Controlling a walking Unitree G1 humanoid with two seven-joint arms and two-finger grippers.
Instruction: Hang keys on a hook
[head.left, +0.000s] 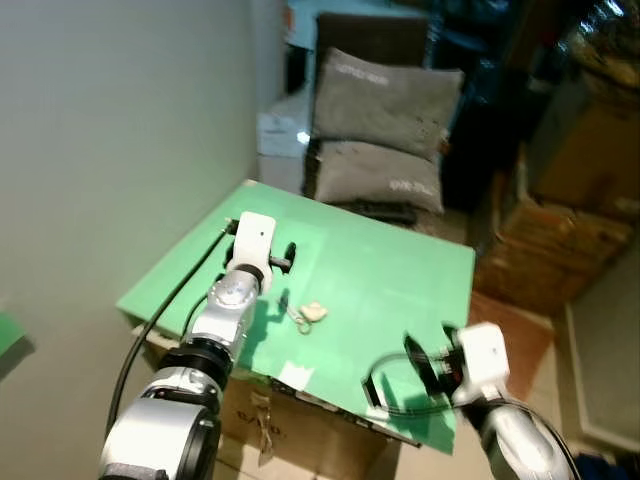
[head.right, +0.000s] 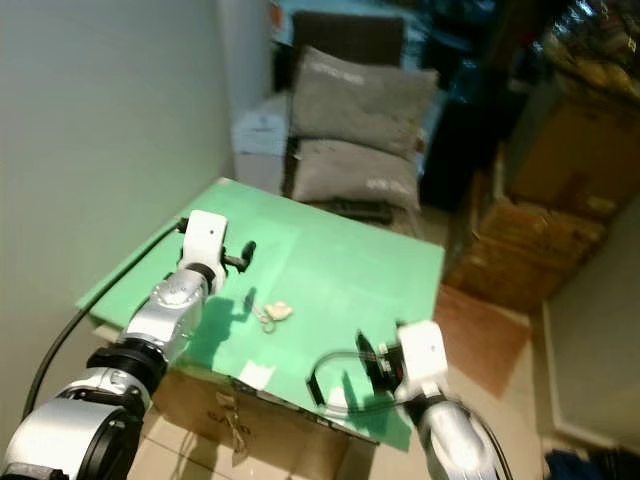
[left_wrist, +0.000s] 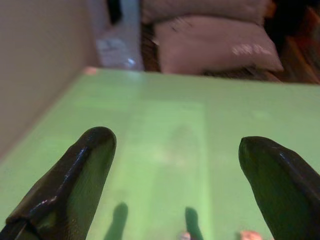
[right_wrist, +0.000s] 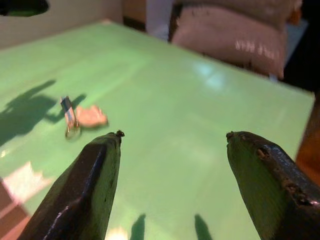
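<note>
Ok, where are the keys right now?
The keys lie on the green table, just right of the left gripper and well left of the right gripper.

The keys (head.left: 307, 316) are laid near the middle of the table (head.left: 400, 270). Two pillows (head.left: 385, 95) are stacked behind the table, boxes (head.left: 560, 250) to its right, a wall (head.left: 110, 130) at left.

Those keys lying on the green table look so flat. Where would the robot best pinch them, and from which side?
Probably from straight above, pinching the pale fob rather than the thin ring. The keys lie flat on the green table, so nothing sticks up for a sideways grab; the fob looks like the bulkiest part. The left gripper, open, hovers nearest; the right gripper, also open, sits near the front edge.
</note>
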